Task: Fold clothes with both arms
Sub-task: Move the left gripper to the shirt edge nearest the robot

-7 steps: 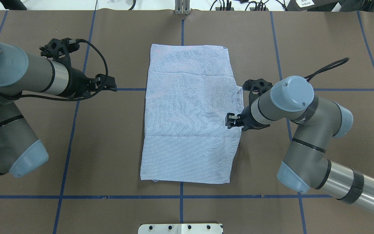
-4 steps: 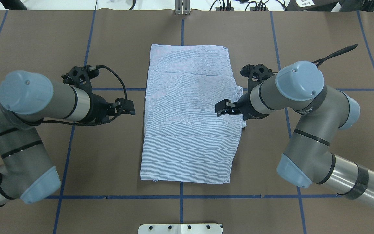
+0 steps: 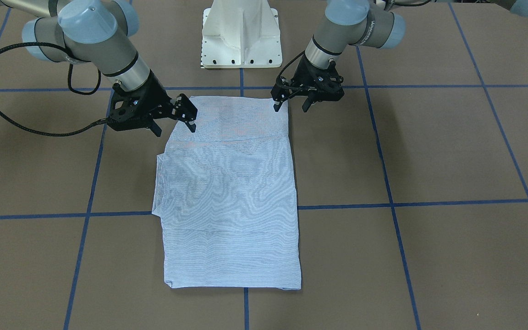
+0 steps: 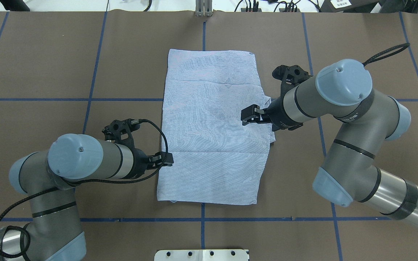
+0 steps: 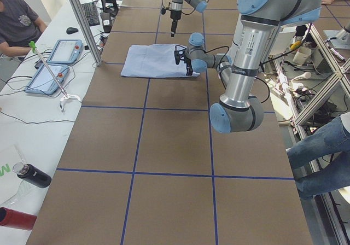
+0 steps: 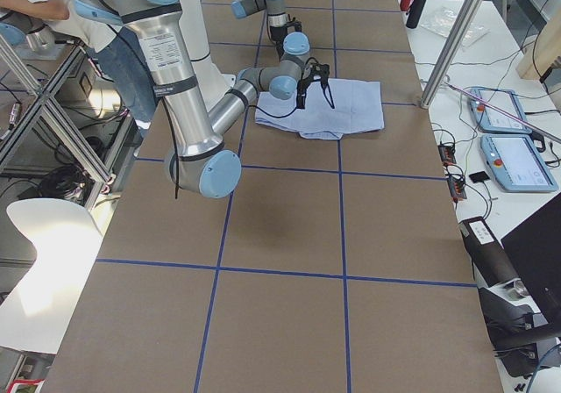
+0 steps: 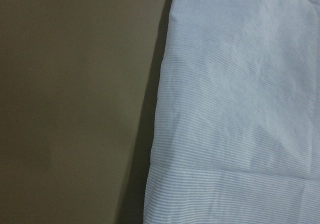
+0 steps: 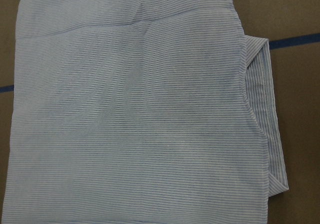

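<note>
Our left hand [image 3: 291,106], spread wide, hangs at one side edge of the folded shirt [image 3: 229,197]; our right hand [image 3: 174,127], equally wide, over the opposite edge. The shirt lies flat on the counter [image 3: 429,151].

We see bright, even overhead light on the table [image 4: 339,36], with only soft shadows. On the shirt [image 4: 209,127] fine stripes shimmer into moiré swirls; our left wrist view is dimmer and slightly blurred.

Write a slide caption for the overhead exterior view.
Folded striped shirt on a brown table, left gripper at its left edge, right gripper above its right side.
</note>
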`<state>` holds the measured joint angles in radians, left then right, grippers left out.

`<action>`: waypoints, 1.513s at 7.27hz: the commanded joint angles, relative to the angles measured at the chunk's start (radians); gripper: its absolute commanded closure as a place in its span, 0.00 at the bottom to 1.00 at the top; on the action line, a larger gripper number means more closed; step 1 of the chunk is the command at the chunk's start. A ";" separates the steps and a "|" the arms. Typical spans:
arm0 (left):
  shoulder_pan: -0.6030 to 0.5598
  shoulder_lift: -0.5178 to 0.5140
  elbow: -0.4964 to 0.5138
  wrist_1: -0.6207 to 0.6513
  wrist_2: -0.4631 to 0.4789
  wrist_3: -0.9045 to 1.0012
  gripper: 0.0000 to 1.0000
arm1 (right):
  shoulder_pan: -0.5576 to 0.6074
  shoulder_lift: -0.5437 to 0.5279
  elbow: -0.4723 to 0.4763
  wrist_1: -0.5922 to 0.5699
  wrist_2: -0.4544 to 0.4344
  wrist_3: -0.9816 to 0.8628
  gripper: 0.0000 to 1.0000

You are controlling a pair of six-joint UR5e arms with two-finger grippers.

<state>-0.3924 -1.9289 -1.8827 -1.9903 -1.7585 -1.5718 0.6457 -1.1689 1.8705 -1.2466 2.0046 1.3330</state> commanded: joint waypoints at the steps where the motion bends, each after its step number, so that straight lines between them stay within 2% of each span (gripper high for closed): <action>1: 0.042 -0.002 0.025 0.004 0.007 -0.001 0.11 | 0.015 0.000 0.001 -0.001 0.038 0.003 0.00; 3: 0.053 -0.004 0.036 0.004 0.004 0.001 0.22 | 0.018 0.000 0.001 -0.002 0.039 0.003 0.00; 5: 0.066 -0.010 0.048 0.004 0.002 0.003 0.29 | 0.022 0.000 0.001 -0.002 0.039 0.003 0.00; 9: 0.073 -0.010 0.048 0.005 0.002 0.003 0.33 | 0.026 0.000 0.001 -0.002 0.040 0.006 0.00; 11: 0.073 -0.010 0.048 0.007 0.001 0.003 0.40 | 0.034 0.000 0.001 -0.004 0.052 0.006 0.00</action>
<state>-0.3196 -1.9389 -1.8346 -1.9840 -1.7568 -1.5692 0.6754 -1.1689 1.8714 -1.2497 2.0497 1.3391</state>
